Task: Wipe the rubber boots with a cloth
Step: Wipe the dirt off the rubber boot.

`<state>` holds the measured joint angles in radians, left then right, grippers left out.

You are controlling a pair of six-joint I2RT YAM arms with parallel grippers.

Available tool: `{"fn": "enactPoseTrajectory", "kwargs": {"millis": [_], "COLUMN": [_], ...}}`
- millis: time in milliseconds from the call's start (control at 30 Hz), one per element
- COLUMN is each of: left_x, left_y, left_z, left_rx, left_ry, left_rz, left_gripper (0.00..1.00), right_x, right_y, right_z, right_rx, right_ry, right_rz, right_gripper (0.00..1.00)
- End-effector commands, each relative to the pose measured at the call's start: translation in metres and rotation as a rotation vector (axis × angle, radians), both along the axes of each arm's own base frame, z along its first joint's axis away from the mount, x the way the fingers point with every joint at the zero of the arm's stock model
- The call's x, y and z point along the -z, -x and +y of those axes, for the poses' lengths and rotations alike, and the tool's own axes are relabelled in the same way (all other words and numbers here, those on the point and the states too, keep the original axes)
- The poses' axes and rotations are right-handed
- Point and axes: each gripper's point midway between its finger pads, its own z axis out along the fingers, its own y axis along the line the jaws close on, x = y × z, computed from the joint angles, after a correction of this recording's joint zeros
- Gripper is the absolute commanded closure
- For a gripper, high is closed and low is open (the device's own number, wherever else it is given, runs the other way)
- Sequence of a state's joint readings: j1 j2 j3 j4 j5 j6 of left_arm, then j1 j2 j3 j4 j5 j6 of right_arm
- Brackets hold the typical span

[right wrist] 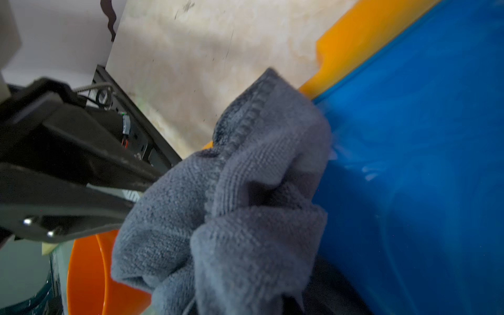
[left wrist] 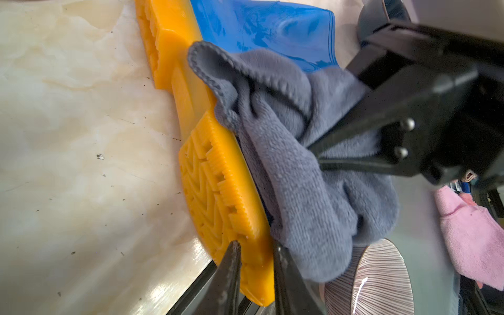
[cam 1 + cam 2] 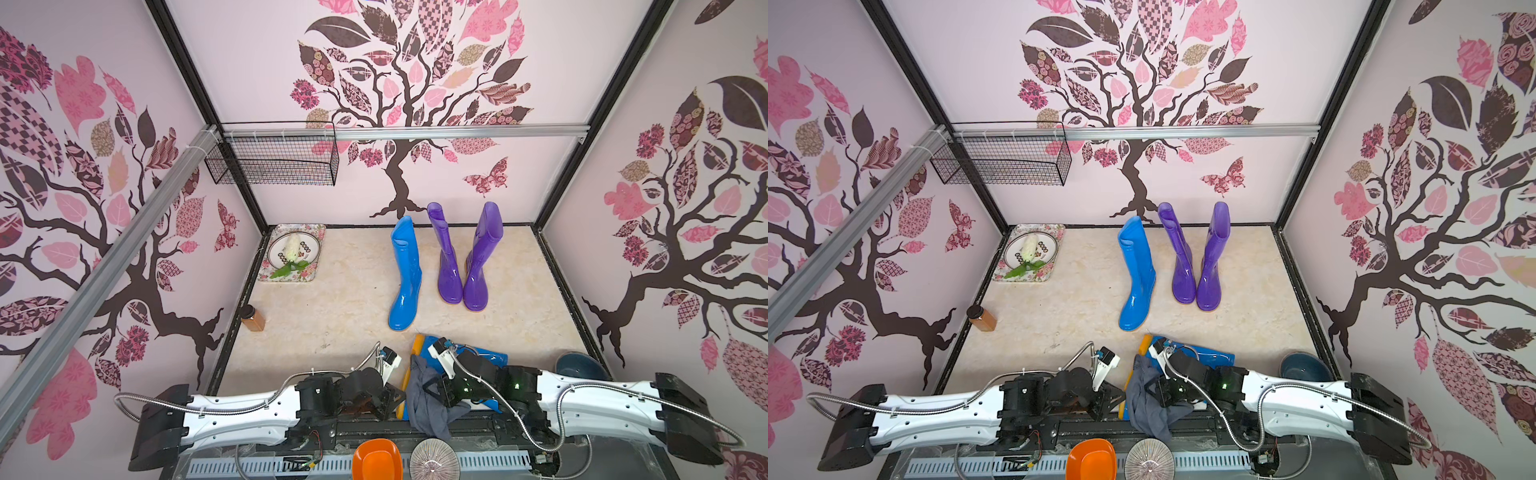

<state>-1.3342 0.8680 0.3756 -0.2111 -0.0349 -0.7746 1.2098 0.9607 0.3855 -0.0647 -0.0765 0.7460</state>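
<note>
lying blue boot (image 2: 261, 30) is showing smooth, glossy rubber. its sole (image 2: 218, 191) is looking matt orange-yellow, with ribbed moulded tread. cloth (image 2: 300, 177) is reading as soft dark grey terry: fuzzy nap, stitched hem. standing blue boot (image 3: 405, 282) and purple boots (image 3: 451, 274) are throwing wet-look highlights. tabletop (image 3: 332, 299) is showing a smooth cream marble pattern, light sheen, dark specks. wire basket (image 3: 274, 166) is looking like thin black metal mesh. rail (image 3: 457, 133) is looking like brushed aluminium. orange bowl (image 3: 376, 459) is looking like glossy plastic. arm shells (image 3: 232, 417) are looking like smooth white plastic.
</note>
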Motion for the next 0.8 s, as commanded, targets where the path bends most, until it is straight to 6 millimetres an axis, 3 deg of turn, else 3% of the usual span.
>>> {"fn": "enactPoseTrajectory", "kwargs": {"millis": [0,100,233,367,467,533,667,767], "left_x": [0.011,0.019,0.028,0.030,0.029,0.028,0.026,0.022], "left_y": [-0.003,-0.001,0.000,-0.002,-0.005,-0.007,-0.012,-0.016], "left_z": [0.001,-0.002,-0.002,0.002,0.005,0.007,0.009,0.008], "left_rx": [-0.012,-0.001,-0.005,-0.022,-0.037,-0.049,-0.065,-0.069], "left_ry": [-0.019,-0.036,-0.050,-0.061,-0.062,-0.056,-0.057,-0.061], "left_rz": [0.008,0.026,0.045,0.038,0.026,0.021,0.020,0.010], "left_gripper": [0.76,0.77,0.78,0.78,0.78,0.78,0.78,0.78], "right_x": [0.002,-0.002,-0.027,-0.028,-0.012,-0.005,-0.013,-0.014], "right_y": [0.003,-0.004,-0.042,-0.056,-0.040,-0.019,0.028,0.042], "right_z": [0.004,-0.002,-0.024,-0.026,-0.017,-0.008,0.016,0.022], "right_rx": [0.009,0.033,0.155,0.149,0.078,0.007,-0.139,-0.162], "right_ry": [-0.029,-0.014,0.022,-0.007,-0.009,-0.005,-0.030,-0.051], "right_rz": [0.035,-0.015,-0.175,-0.124,-0.048,-0.022,-0.049,0.011], "right_gripper": [1.00,1.00,1.00,1.00,1.00,1.00,1.00,1.00]}}
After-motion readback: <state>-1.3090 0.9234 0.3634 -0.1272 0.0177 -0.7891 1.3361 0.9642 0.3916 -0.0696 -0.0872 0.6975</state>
